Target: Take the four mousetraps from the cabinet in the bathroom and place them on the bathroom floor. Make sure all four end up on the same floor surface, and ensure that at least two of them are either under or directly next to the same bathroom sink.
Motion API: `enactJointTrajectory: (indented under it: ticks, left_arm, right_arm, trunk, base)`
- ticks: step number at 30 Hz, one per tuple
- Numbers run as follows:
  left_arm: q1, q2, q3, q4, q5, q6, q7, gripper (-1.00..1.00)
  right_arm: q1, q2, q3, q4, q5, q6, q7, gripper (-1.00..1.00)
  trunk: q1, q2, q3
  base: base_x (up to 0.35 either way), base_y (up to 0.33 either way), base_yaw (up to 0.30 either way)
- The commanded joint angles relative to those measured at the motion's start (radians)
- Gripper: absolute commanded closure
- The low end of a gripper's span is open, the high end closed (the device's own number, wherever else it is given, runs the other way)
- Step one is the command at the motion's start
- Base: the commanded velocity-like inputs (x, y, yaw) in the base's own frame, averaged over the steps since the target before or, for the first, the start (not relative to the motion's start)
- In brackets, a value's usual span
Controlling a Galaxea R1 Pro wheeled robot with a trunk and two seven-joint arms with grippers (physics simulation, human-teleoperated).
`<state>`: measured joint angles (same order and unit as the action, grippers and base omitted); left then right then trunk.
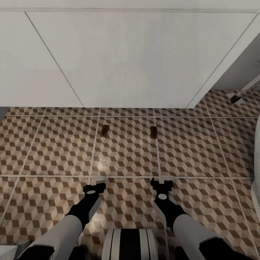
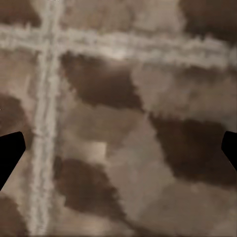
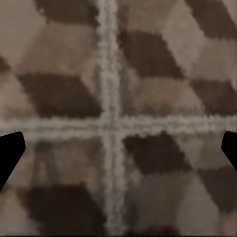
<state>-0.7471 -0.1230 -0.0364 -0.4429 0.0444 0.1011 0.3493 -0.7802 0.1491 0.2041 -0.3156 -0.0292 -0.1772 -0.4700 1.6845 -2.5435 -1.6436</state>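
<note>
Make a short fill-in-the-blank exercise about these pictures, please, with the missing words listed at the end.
1. The number of mousetraps lying on the bathroom floor is ____.
2. Both traps lie in front of a large unit whose colour is ____.
3. The left tool and the right tool both point down at the tiles, and their fingers are ____.
4. In the right wrist view, two pale grout lines meet in the shape of a ____.

Missing words: two; white; open; cross

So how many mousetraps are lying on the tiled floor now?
2. One mousetrap lies ahead of the left gripper, the other mousetrap ahead of the right gripper. Others may be out of view.
</note>
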Motion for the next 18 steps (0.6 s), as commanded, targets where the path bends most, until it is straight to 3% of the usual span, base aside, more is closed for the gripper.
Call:
enactJointTrajectory:
  ticks: [1,10,18]
  left_arm:
    - [0.0,0.0,-0.004,-0.002,0.005,0.005,0.006,-1.0]
    - [0.0,-0.001,-0.005,-0.002,0.005,0.001,0.007,-1.0]
    - [0.001,-0.001,-0.002,-0.002,0.006,0.001,0.007,-1.0]
  right_arm:
    - [-0.001,0.0,0.007,0.001,-0.003,-0.002,-0.006,-1.0]
    - [-0.001,0.0,0.007,0.001,-0.003,-0.002,-0.007,-1.0]
    - [-0.001,0.0,0.007,0.001,-0.003,-0.002,-0.007,-1.0]
  trunk:
    - [0.0,0.0,-0.001]
    - [0.0,0.0,-0.001]
    - [-0.004,0.002,0.03]
  base:
    - [-0.026,0.0,0.0]
    - [-0.009,0.0,0.0]
    - [-0.001,0.0,0.0]
